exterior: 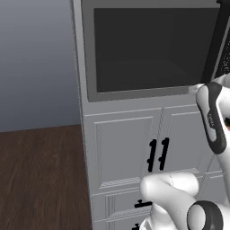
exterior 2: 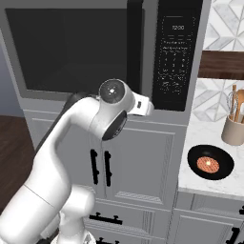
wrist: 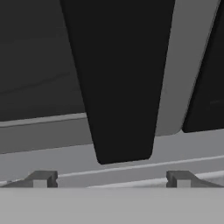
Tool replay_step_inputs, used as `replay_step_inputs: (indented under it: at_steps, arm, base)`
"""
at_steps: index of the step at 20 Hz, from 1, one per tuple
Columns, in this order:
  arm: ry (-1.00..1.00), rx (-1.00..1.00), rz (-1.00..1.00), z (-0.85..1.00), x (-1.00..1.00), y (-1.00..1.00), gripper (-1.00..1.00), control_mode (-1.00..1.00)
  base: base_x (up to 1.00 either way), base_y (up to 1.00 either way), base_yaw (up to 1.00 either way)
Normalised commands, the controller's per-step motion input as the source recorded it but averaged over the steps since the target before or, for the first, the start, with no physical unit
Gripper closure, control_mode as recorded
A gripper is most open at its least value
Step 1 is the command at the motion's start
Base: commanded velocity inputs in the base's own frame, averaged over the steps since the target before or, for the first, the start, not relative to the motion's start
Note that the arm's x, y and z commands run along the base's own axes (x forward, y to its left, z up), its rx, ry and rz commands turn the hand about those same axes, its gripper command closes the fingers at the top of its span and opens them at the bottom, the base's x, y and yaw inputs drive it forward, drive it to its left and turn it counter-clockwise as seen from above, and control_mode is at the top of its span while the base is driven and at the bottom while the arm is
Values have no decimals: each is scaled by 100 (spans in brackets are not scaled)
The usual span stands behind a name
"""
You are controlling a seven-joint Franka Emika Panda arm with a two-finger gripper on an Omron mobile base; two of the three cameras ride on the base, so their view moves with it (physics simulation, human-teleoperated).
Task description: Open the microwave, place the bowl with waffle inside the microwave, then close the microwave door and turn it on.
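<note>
- Very early in the task, by the look of it: nothing finished yet.
- Microwave door (exterior 2: 76,47) shut flush against the microwave (exterior 2: 148,57), dark window closed over the cavity; no gap along the frame in either base view.
- Bowl (exterior 2: 210,165) with the waffle resting on the table (exterior 2: 200,188) to the right of the microwave, below the control panel (exterior 2: 175,52) and well apart from the arm. Untouched, not yet carried anywhere.
- Gripper (wrist: 110,179) parked close to the door's lower edge, aimed at the bottom end of the long black handle (wrist: 120,87). Jaws spread wide, holding nothing, one fingertip (wrist: 41,178) to each side of the bar's lower end.
- From the hand view, handle end roughly centred between the tips but seemingly ahead of them rather than between them; contact not visible, so cannot tell for sure.
- Current step, as a judgement: lining up to grasp the handle for the first pull.
- Left to do: close on the handle and swing the door open, fetch the bowl from the table, set it inside on the turntable, shut the door, press the start control on the panel.
- Worth watching: handle end near the bar's tip, so a grip there could slip off during the pull.
</note>
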Motion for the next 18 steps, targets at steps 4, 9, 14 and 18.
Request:
replay_step_inputs:
  at_steps: [4,9,14,18]
  arm:
    - [0,0,-21,54,0,-31,-100,-100]
    - [-9,12,-14,13,14,-8,-100,-100]
    - [-19,21,-1,5,0,0,-100,-100]
    - [-14,14,0,19,5,0,-100,-100]
  base:
    - [0,0,0]
    - [0,0,0]
    - [0,0,0]
    - [0,0,0]
